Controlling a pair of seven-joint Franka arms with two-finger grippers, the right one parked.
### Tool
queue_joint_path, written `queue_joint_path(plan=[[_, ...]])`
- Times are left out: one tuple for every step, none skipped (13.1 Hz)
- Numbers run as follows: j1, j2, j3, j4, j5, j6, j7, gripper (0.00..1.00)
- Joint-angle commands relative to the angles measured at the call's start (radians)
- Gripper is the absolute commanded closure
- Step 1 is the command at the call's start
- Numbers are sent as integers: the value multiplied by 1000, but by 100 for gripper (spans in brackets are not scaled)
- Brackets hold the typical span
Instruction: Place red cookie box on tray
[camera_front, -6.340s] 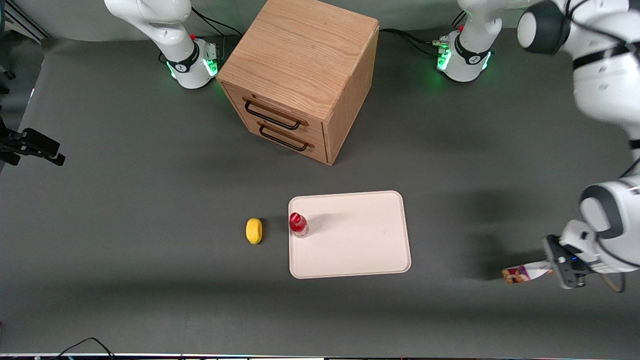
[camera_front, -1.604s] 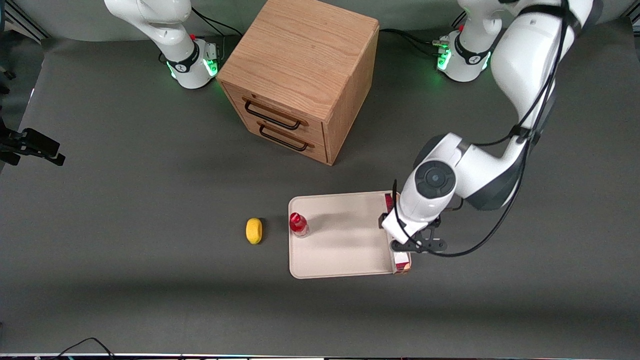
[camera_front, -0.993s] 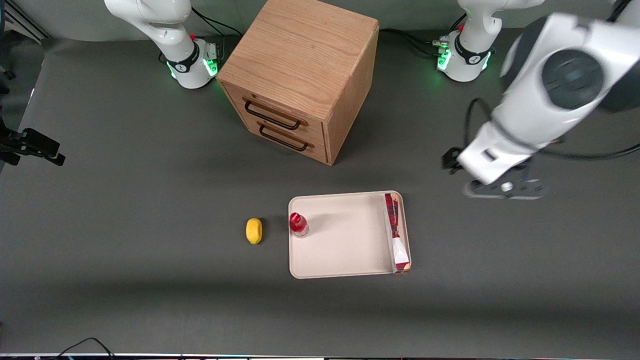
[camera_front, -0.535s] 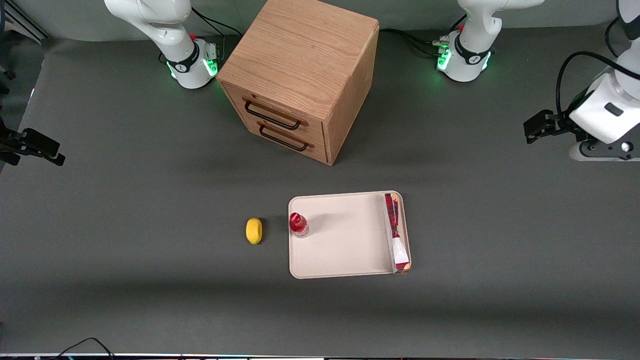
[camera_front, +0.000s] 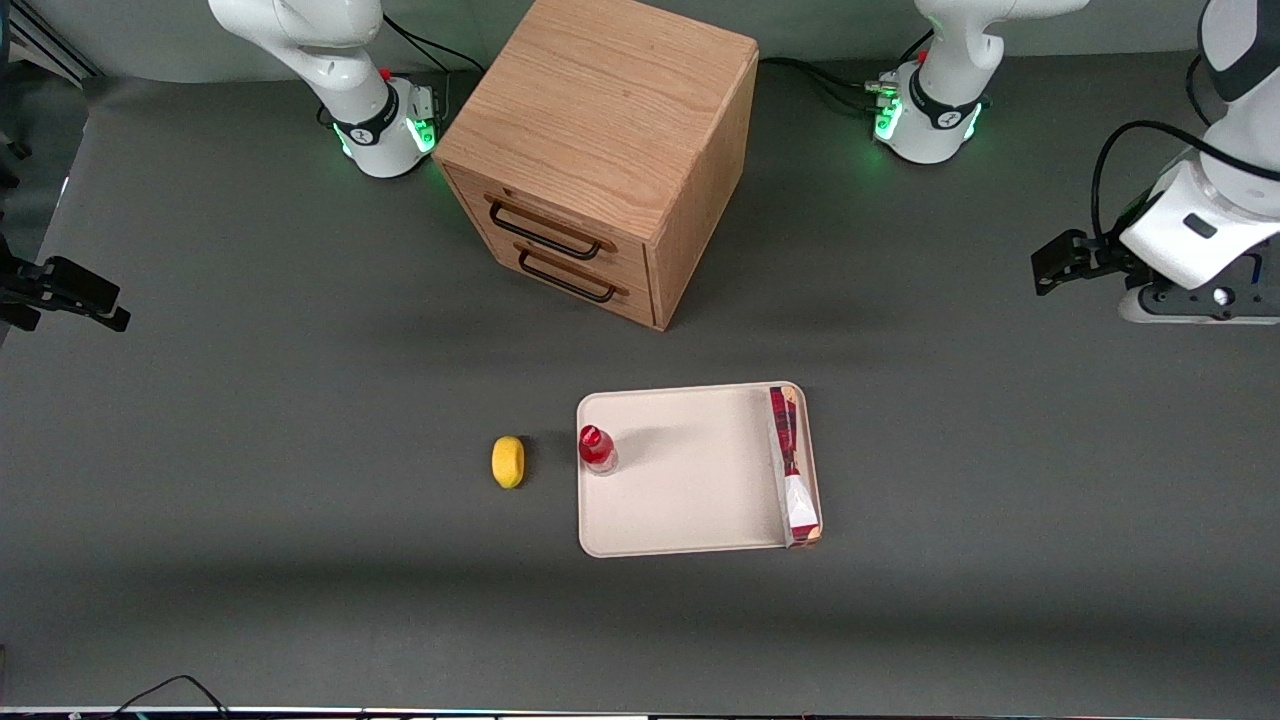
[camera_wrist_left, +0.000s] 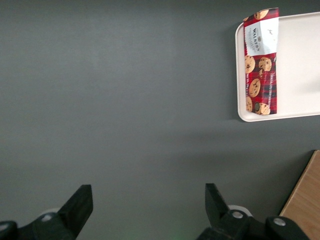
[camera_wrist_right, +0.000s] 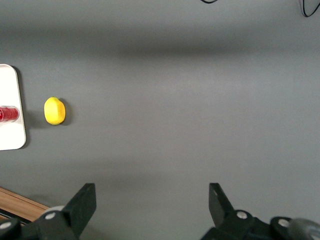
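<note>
Red cookie box (camera_front: 794, 466) lies flat along the tray's (camera_front: 690, 500) right rim, lower centre of frame. Gripper (camera_wrist_left: 149, 210), fingers apart and empty, hangs at right edge; placing looks done, only parking remains.

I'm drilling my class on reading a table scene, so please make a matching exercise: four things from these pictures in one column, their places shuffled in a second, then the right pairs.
Things:
1. cookie box
2. bottle
3. lemon
4. tool

Places:
A. on the table beside the tray, outside its rim
B. open, up over bare table toward the working arm's end
C. lying along the tray's short edge, one end over the rim
D. standing on the tray at the edge nearest the lemon

Pairs: 1-C, 2-D, 3-A, 4-B
</note>
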Motion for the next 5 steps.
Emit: queue_joint_path(plan=[[-13, 6, 24, 0, -25, 15, 24, 0], [-13, 15, 24, 14, -17, 13, 24, 0], [-13, 25, 24, 29, -14, 9, 25, 0], [-11, 35, 25, 43, -14, 4, 25, 0], [-11, 44, 25, 46, -6, 7, 25, 0]])
